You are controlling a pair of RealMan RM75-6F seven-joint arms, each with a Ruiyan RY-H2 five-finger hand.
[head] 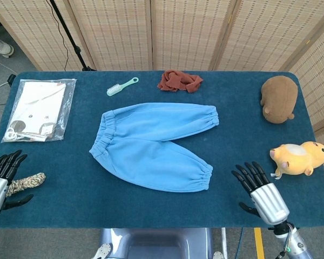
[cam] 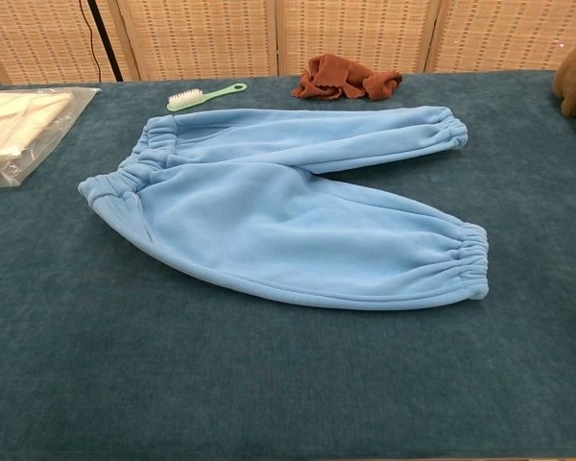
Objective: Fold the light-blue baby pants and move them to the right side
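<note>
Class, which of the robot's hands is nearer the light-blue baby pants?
Right. The right hand hovers just beyond the lower leg cuff of the pants; the left hand sits far off at the table's left edge.

A table (head: pixel 70 210) covered in dark teal cloth carries the unfolded light-blue fleece baby pants (head: pixel 151 144) at its centre, legs spread toward three and four o'clock. A mint-green plastic brush (head: pixel 122 86) lies at eleven o'clock, a crumpled rust-brown cloth (head: pixel 179 81) at twelve, and a clear plastic bag of white items (head: pixel 40 109) at ten. A brown plush animal (head: pixel 279 99) sits at two o'clock, a yellow-orange plush toy (head: pixel 298 158) at four, and a coil of speckled rope (head: pixel 25 183) at eight.
</note>
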